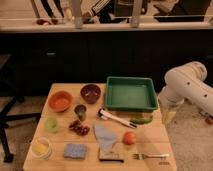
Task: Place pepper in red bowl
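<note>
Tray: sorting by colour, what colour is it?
The tray is green, camera view; the hand hangs right of the table.

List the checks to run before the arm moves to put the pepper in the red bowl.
1. The red bowl sits upright, nothing seen inside: ok.
2. The pepper found: cannot tell; a greenish thing lies at the green tray's front right corner.
3. The gripper hangs off the table's right edge, clear of all items: ok.
4. The maroon bowl stands apart from the red bowl: ok.
5. Free reach to the greenish thing: not ok, the white tool lies close beside it.
</note>
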